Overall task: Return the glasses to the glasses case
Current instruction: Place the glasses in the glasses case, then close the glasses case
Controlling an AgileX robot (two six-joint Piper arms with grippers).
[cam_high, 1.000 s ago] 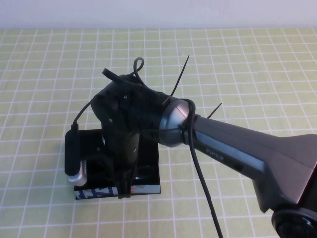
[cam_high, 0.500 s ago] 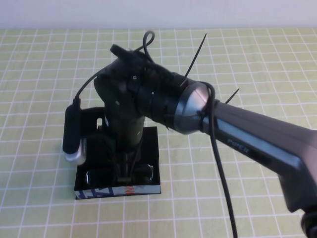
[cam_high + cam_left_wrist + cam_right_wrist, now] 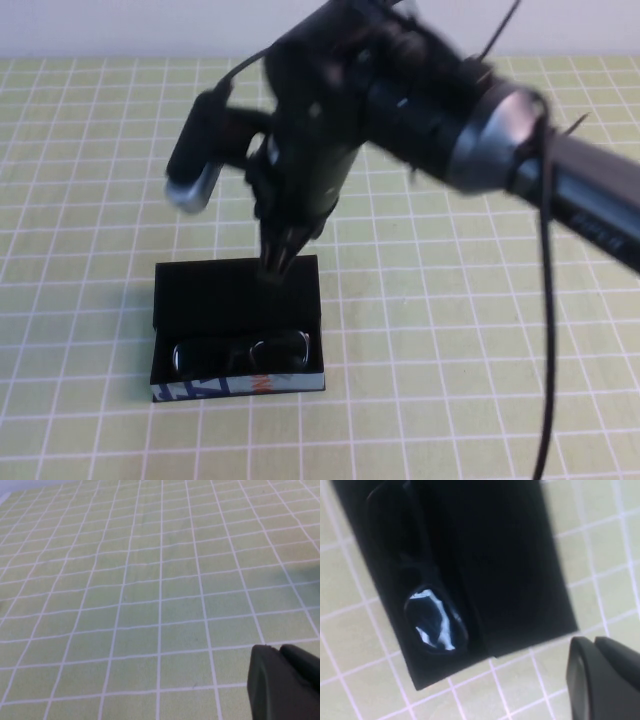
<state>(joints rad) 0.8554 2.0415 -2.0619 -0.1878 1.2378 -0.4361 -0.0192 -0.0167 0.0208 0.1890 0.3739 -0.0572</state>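
The glasses case (image 3: 200,290) lies open and flat on the left part of the table, its blue, white and orange front edge toward me. The black glasses (image 3: 240,352) lie inside it along the front edge. My right gripper (image 3: 277,262) hangs above the case's back edge, fingers shut and empty, clear of the glasses. In the right wrist view the case (image 3: 510,555) and one shiny lens of the glasses (image 3: 435,622) show beyond the shut gripper (image 3: 592,641). My left gripper (image 3: 277,647) shows only in the left wrist view, shut and empty over bare cloth.
A green and white checked cloth (image 3: 450,330) covers the whole table. The right arm reaches in from the right, high over the table's middle. A pale wall runs along the far edge.
My right gripper has risen from the front of the case, up and toward the back, leaving the glasses lying in the case. The glasses are now uncovered.
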